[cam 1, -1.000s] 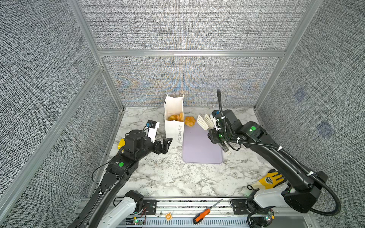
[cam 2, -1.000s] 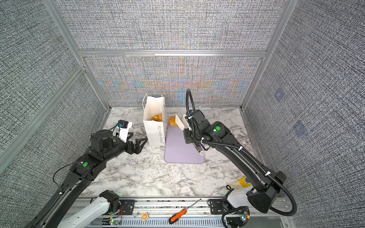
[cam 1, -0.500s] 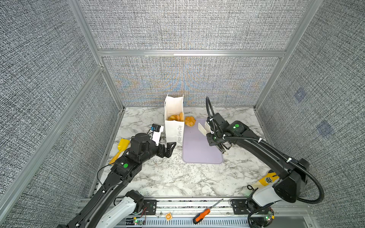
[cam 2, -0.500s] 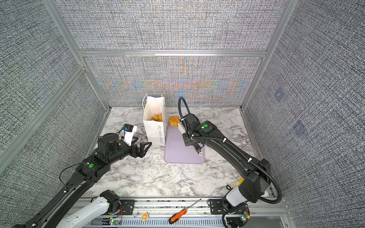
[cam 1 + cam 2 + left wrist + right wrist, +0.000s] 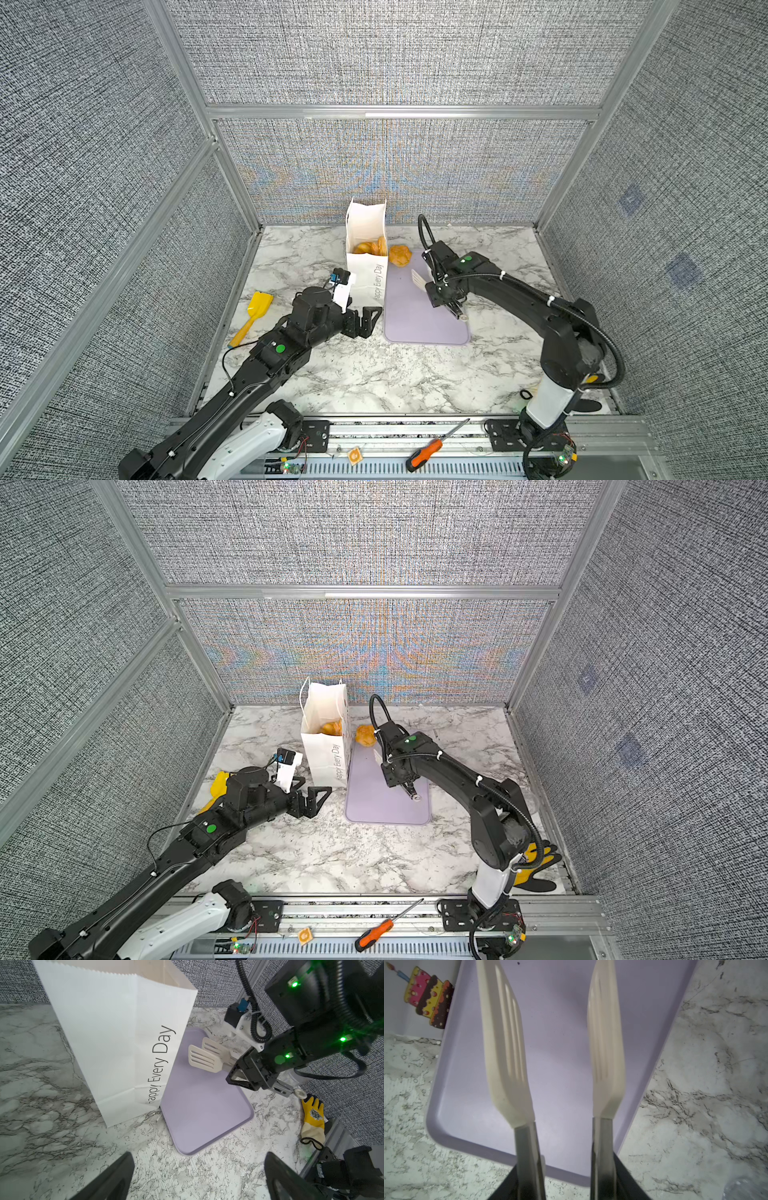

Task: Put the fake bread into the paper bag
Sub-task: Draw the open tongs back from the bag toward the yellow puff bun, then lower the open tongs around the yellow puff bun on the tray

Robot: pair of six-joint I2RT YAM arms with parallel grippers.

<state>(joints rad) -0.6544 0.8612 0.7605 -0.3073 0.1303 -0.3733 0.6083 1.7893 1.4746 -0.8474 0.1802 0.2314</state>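
The right gripper [image 5: 236, 1075] clamps the metal arms of a pair of white tongs [image 5: 204, 1058]. The slotted blades stand apart over the lilac tray [image 5: 419, 328] with nothing between them. The left gripper [image 5: 371, 319] is spread wide and empty, low over the marble just beside the near corner of the paper bag [image 5: 365, 272], at the centre of both top views. Most of the fake bread [image 5: 368, 248] sits inside the bag. One golden piece [image 5: 400, 255], the only one seen outside, lies right of the bag at the tray's far end, above the tongs in the frame.

The step in hand looks like fetching that piece. To do it well, the tongs should travel up the frame with blades wide, straddle the pastry on both flanks and settle low before squeezing, since a glossy shell may squirt out of a high or lopsided pinch. The piece lies close to the bag's wall, so the nearer blade must not shove the paper. The left claw could steady the bag while the load is lifted over its serrated rim
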